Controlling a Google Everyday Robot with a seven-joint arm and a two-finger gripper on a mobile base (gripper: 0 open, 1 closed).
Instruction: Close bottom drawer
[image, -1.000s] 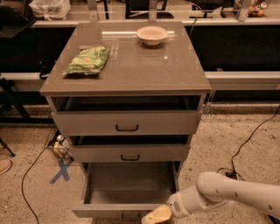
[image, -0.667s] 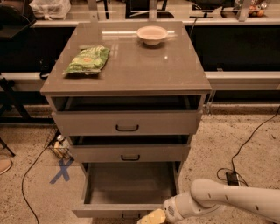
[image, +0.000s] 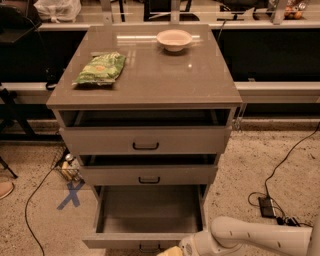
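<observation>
End effector (image: 171, 251) at 6 o'clock, bottom edge of view, right at the front panel (image: 125, 242) of the bottom drawer (image: 150, 215); arm (image: 260, 237) enters from 4 o'clock. Grip state: cannot tell. Drawer pulled well out, empty, below two upper drawers (image: 145, 140) standing slightly out. Judgement: contact the panel centre squarely and push straight toward 12 o'clock. An off-centre push risks skewing it on its slides.

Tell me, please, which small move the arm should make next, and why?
Probably press the gripper forward against the front of the bottom drawer, pushing it toward the cabinet. The drawer stands pulled far out, and the gripper sits at the picture's lower edge, right at the drawer's front.
</observation>
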